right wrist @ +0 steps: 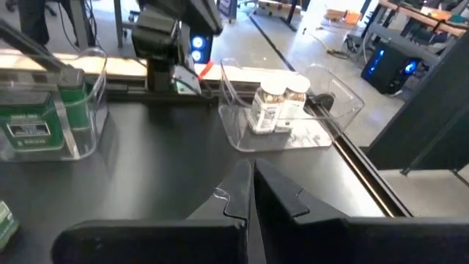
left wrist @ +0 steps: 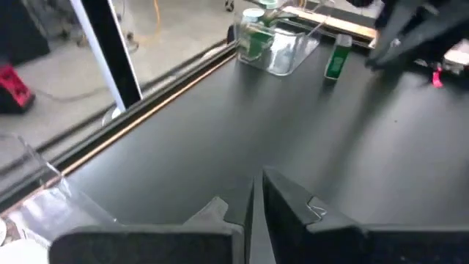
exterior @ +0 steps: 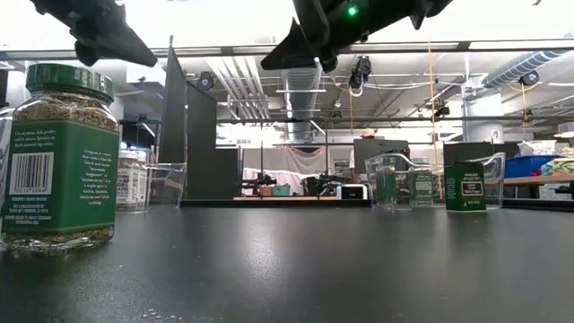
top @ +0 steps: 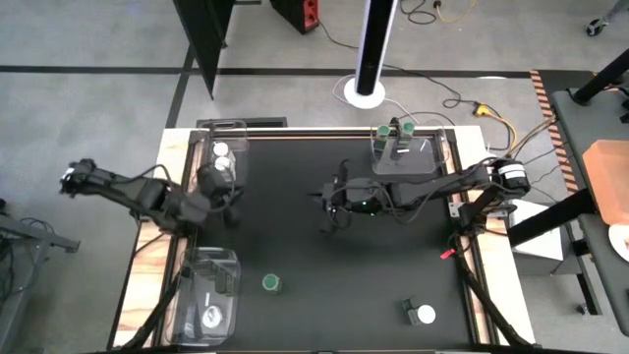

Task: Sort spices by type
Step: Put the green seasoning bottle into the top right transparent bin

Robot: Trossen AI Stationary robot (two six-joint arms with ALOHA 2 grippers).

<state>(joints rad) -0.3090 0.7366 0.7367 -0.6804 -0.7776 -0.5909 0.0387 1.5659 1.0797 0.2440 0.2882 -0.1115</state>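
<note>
From above, the left gripper point(top: 234, 206) hangs over the black desk point(top: 324, 246) with its fingers together and nothing between them; just beside it, toward the far edge, two white-lid jars point(top: 222, 157) stand in a clear tray point(top: 218, 159). The right gripper point(top: 327, 205) is over the middle of the desk, also closed and empty; behind it, toward the far right corner, a second clear tray point(top: 405, 155) holds green-lid jars point(top: 393, 129). A single green-lid jar point(top: 271, 284) stands on the bare desk, on the near side between the two grippers, well apart from both. A white-lid jar point(top: 424, 315) lies near the front right corner, far from the right gripper. In the level view, both arms hang high above the desk and a big green-lid jar point(exterior: 59, 157) stands below the left one. In the left wrist view, the closed left fingers point(left wrist: 293, 205) point toward the far tray with green jars point(left wrist: 256, 37). In the right wrist view, the closed right fingers point(right wrist: 275, 194) point toward the tray with the white-lid jars point(right wrist: 278, 106), well ahead of them.
</note>
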